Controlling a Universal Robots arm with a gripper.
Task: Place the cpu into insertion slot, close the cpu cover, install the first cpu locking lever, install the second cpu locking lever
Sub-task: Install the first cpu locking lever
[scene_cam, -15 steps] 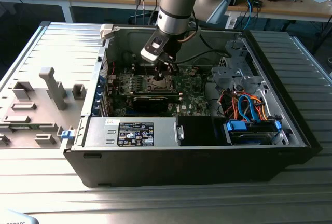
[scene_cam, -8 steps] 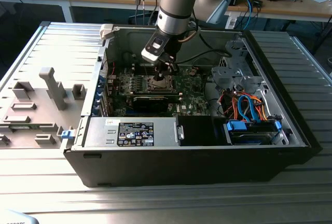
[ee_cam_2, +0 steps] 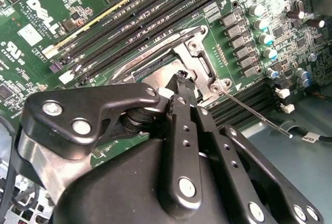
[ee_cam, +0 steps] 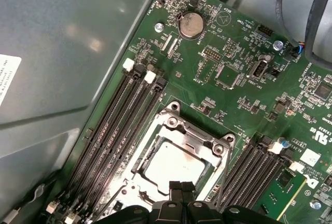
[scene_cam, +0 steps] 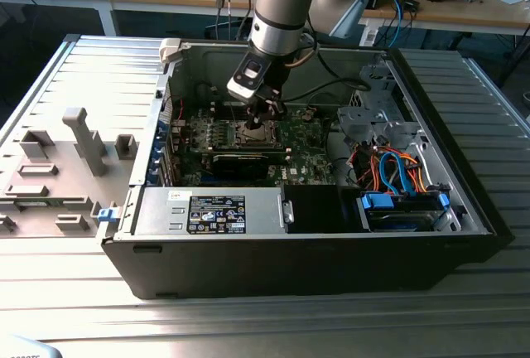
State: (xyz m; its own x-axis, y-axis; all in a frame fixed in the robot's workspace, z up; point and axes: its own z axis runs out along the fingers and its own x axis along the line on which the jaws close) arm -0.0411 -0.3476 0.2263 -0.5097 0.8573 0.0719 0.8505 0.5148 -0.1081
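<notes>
In the first wrist view the cpu (ee_cam: 174,164) lies flat in the socket, its pale metal top showing through the square opening of the cpu cover (ee_cam: 199,133), which lies down over it. My gripper (ee_cam: 181,186) is shut, its black fingertips pressed together at the socket's edge with nothing between them. The second wrist view shows the gripper (ee_cam_2: 182,79) tip low beside the silvery socket frame (ee_cam_2: 199,53). A thin wire locking lever (ee_cam_2: 257,114) sticks out from the socket corner, away from the frame. In the exterior view the gripper (scene_cam: 265,120) hangs over the socket on the motherboard (scene_cam: 302,138).
The open computer case (scene_cam: 290,242) stands on a slatted metal table. Black memory slots (ee_cam: 116,125) run along both sides of the socket. A power supply (scene_cam: 211,211) sits at the case front, and drive bays with orange and blue cables (scene_cam: 397,167) on the exterior view's right.
</notes>
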